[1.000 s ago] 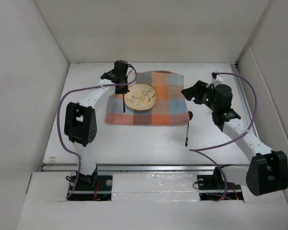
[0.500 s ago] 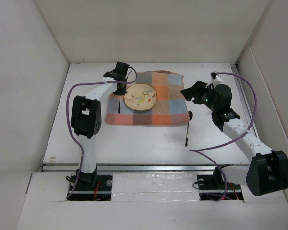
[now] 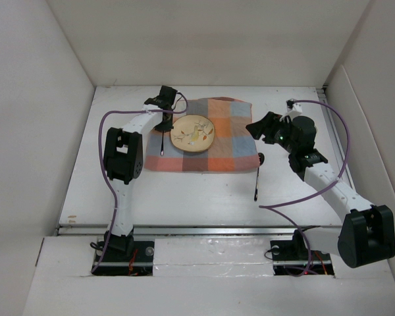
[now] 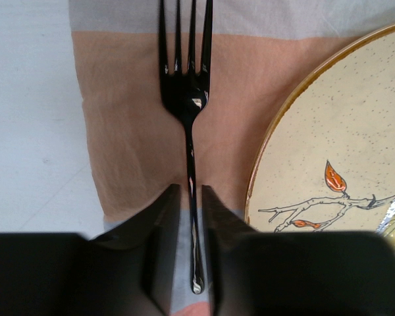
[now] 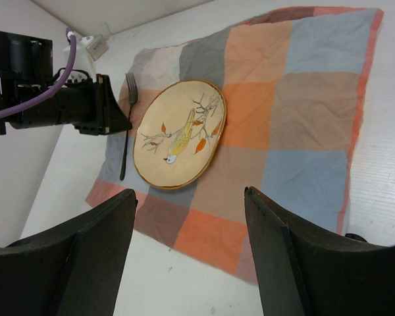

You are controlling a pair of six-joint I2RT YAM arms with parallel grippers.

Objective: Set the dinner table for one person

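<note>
The dinner table (image 3: 184, 191) is a white tabletop with an orange, blue and grey checked placemat (image 3: 224, 141) on it. A cream plate with a bird painting (image 3: 192, 133) sits on the placemat. A black fork (image 3: 162, 141) lies flat on the placemat's left strip, beside the plate. In the left wrist view the fork (image 4: 187, 99) points away, and its handle end lies between the fingers with a thin gap on each side. My left gripper (image 4: 191, 189) is narrowly open around that handle. My right gripper (image 5: 189, 192) is wide open and empty, above the placemat's right edge (image 3: 257, 128).
A black utensil with a rounded head (image 3: 258, 172) lies on the bare table just right of the placemat. A metal rail (image 3: 204, 229) runs along the near edge. White walls stand on the left, back and right.
The fork has gone from hanging at my left gripper to lying on the placemat's left strip, shifted slightly left. The left arm has reached down. The right arm barely moved.
</note>
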